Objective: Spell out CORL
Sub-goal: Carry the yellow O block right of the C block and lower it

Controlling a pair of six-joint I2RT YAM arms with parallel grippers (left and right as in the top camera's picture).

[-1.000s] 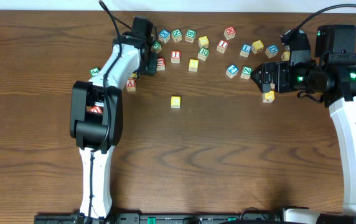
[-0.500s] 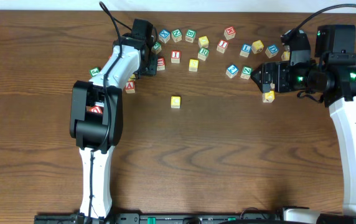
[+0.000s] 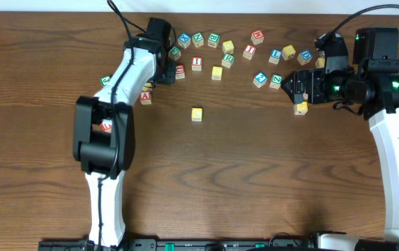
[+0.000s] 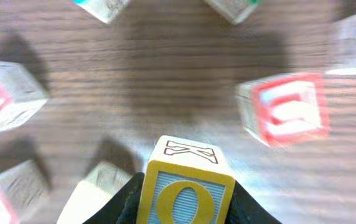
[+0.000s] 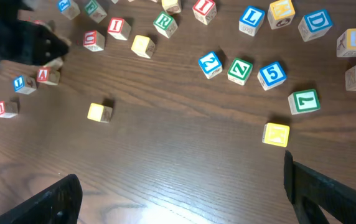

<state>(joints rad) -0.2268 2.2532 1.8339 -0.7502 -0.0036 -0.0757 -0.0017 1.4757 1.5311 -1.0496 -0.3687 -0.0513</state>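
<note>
My left gripper [image 4: 186, 208] is shut on a yellow-framed block with a yellow O on blue stripes [image 4: 187, 186] and holds it above the wood. In the overhead view this gripper [image 3: 162, 70] is at the left end of the arc of letter blocks. One yellow block [image 3: 197, 113] lies alone at mid-table and also shows in the right wrist view [image 5: 99, 112]. A green R block [image 5: 165, 22] and a blue L block [image 5: 251, 18] lie in the arc. My right gripper [image 5: 181, 193] is open and empty over the right end of the arc.
Several letter blocks curve across the far side of the table [image 3: 255, 181]. A red-framed block [image 4: 290, 115] lies just right of my left gripper, and a red A block [image 3: 145, 97] lies near it. A yellow block [image 5: 276, 134] lies by my right gripper.
My left arm's elbow has swung a little to the left, and its gripper stays at the arc's left end with the O block. My right arm has not moved.
</note>
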